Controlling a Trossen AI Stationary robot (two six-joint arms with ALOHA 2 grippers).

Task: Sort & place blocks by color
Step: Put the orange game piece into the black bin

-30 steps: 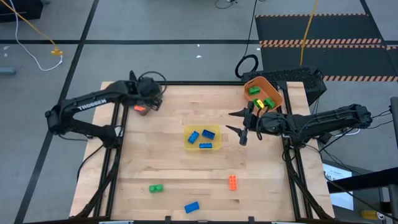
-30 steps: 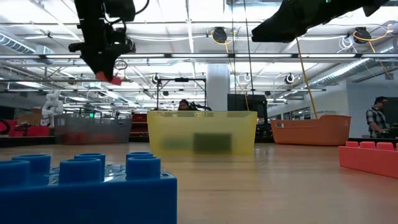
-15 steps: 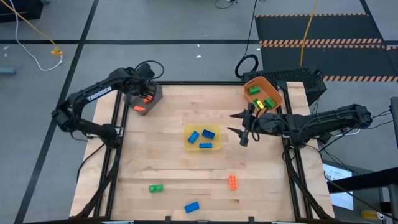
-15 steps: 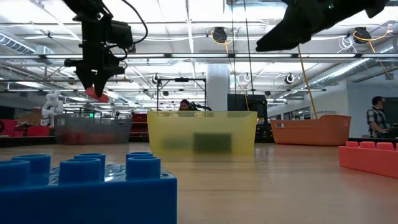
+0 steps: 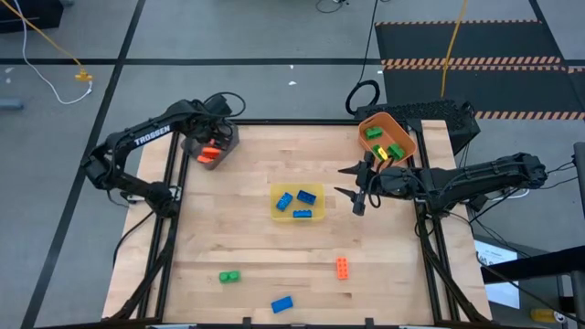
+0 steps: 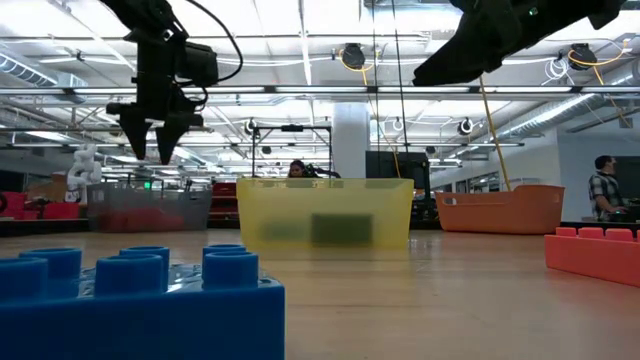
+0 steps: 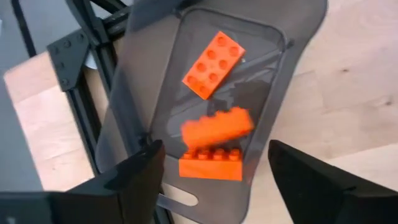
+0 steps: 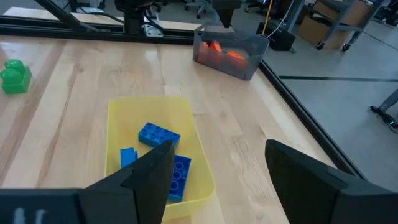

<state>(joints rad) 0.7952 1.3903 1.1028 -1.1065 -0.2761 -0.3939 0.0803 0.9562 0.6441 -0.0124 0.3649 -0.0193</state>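
Sorting mostly done, three blocks left loose on surface (image 5: 228, 219).
Left gripper (image 7: 214, 163) fingers spread, released over grey bin (image 5: 222, 144) at 10 o'clock; right gripper (image 5: 358, 187) fingers spread, empty.

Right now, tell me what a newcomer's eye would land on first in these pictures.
Probably the left gripper, open above the grey bin at the table's far left corner, with orange blocks lying in the bin. Next, the yellow bin of blue blocks at mid-table, with the right gripper hovering open beside it. A green block, an orange block and a blue block lie loose near the front edge.
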